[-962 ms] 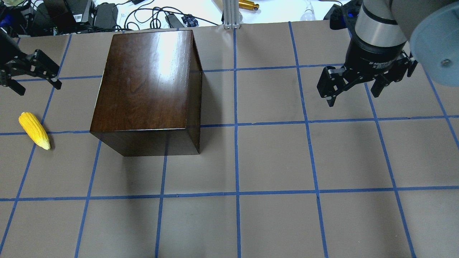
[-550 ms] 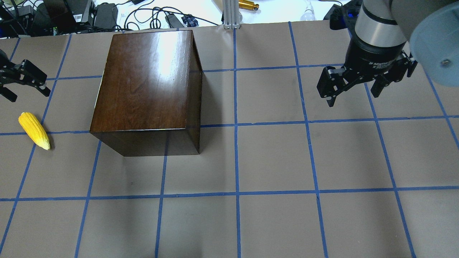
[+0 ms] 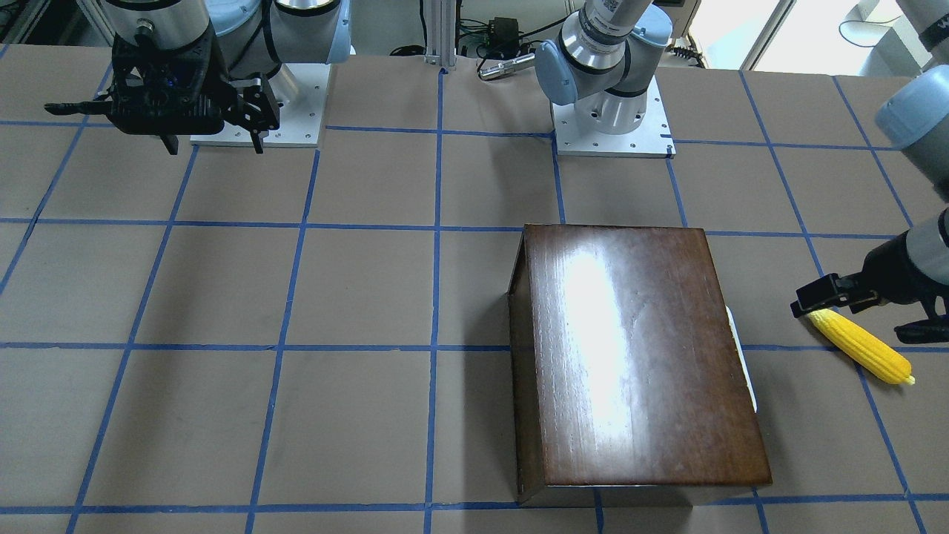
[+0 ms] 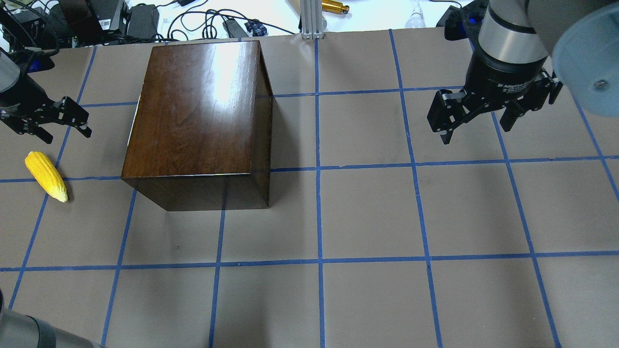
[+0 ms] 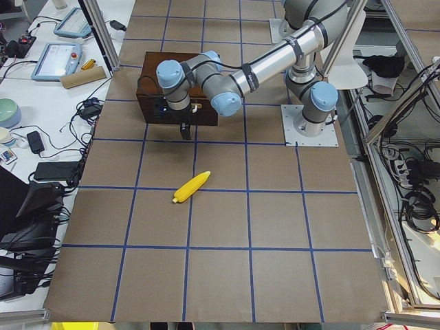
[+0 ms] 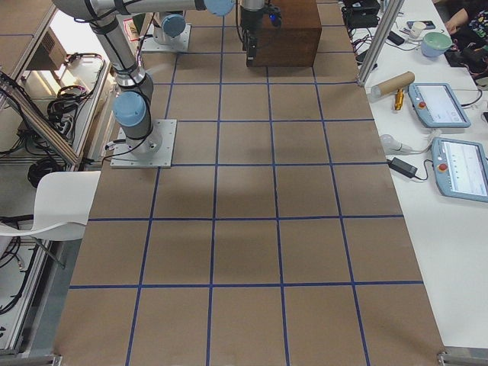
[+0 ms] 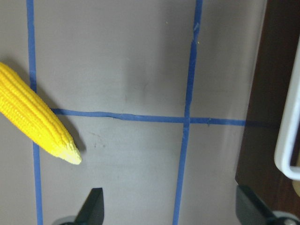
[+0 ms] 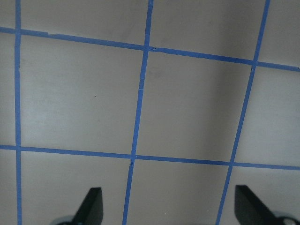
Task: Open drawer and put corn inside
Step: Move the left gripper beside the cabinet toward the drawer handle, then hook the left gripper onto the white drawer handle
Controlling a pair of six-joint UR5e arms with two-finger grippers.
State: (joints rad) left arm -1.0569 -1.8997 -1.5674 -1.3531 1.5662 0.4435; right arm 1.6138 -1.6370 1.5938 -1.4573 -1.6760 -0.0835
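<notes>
On brown blue-gridded table (image 4: 367, 212), robot's left side: bright yellow bumpy toy corn cob (image 4: 46, 176) lies flat | glossy dark-brown wooden box (image 4: 193, 111) near, white handle (image 7: 285, 140) facing cob, drawer (image 7: 274, 56) shut | left tool (image 4: 67, 137) released, hovering just beside cob | right tool (image 4: 476, 133) released, well apart.

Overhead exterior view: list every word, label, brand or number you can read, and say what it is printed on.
"2F Adaptive": white print on the black collar above the right gripper; the rest of that line is too small to read.
White sticker on a black device beyond the table's far edge: print too small to read.
Wooden box and corn: no text visible.
</notes>
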